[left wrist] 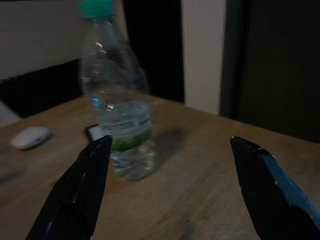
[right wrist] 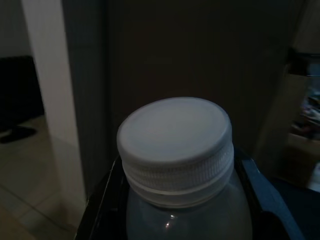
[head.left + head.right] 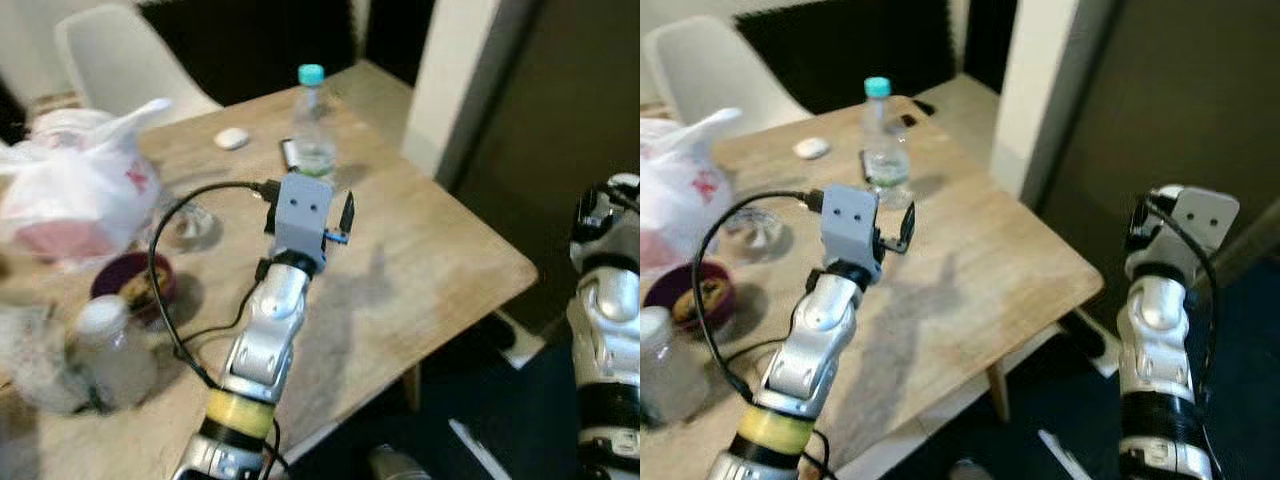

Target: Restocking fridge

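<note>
Reaching over the table (image 3: 440, 250), our left gripper (image 1: 170, 185) spreads its fingers just before the water bottle (image 1: 117, 110). Our right gripper (image 2: 175, 200) pinches a white-capped bottle (image 2: 176, 145) — off the table's edge.

Light wooden table (image 3: 440, 250), white chair (image 3: 120, 60) behind it, pale wall pillar (image 3: 455, 80), dim room.

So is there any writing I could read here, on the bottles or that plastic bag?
Nothing is legible.
Water bottle: green and white label, print too blurred to read.
Plastic bag: red marking, too blurred to read.
White-capped bottle in the right gripper: no text visible.
</note>
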### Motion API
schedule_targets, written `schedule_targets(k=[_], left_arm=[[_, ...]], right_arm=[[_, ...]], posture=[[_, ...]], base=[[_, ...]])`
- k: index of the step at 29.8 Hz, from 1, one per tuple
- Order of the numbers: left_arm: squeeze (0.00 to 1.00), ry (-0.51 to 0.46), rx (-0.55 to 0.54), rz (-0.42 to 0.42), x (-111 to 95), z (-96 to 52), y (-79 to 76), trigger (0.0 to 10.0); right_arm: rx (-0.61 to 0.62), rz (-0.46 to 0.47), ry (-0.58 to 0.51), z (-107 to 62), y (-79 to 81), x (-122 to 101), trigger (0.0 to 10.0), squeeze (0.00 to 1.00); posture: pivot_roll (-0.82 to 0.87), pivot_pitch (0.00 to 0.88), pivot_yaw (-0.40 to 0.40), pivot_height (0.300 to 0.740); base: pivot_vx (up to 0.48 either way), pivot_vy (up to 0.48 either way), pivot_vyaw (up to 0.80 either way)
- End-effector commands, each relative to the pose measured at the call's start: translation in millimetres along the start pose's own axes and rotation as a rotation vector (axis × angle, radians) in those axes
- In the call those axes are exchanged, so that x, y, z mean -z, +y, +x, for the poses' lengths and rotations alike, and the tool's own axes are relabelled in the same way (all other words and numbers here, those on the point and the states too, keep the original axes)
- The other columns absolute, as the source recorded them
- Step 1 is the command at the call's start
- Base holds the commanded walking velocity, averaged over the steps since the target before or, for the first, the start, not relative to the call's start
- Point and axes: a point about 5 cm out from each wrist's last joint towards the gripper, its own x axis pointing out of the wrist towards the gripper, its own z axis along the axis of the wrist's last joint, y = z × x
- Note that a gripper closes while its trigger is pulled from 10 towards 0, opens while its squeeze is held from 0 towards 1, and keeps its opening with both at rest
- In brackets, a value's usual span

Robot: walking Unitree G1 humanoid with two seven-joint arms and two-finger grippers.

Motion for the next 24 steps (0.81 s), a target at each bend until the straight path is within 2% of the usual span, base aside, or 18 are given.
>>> schedule_targets(k=[1, 11, 15, 24], left_arm=[[0.0, 0.005, 0.001, -0.009, 1.9, -0.8, -2.2, 10.0], [0.0, -0.014, -0.007, -0.01, -0.9, 1.7, -1.4, 10.0], [0.0, -0.075, -0.01, 0.012, -12.7, 6.4, 2.6, 10.0], [0.0, -0.144, 0.022, -0.012, -30.9, 12.3, 2.0, 10.0]], right_arm=[[-0.003, -0.002, -0.016, 0.8, 0.4, -2.7, 10.0, 0.0], [-0.003, -0.004, -0.018, 2.5, 0.3, -3.4, 10.0, 0.0], [-0.002, -0.008, -0.018, 2.2, -0.8, -3.3, 10.0, 0.0], [-0.001, -0.008, -0.018, 2.8, -0.9, -2.8, 10.0, 0.0]], posture=[[-0.03, 0.096, -0.036, 0.74], [-0.04, 0.096, -0.041, 0.74], [-0.04, 0.096, -0.042, 0.74], [-0.04, 0.095, -0.04, 0.74]], base=[[0.0, 0.0, -0.76], [0.0, 0.0, -0.76], [0.0, 0.0, -0.76], [0.0, 0.0, -0.76]])
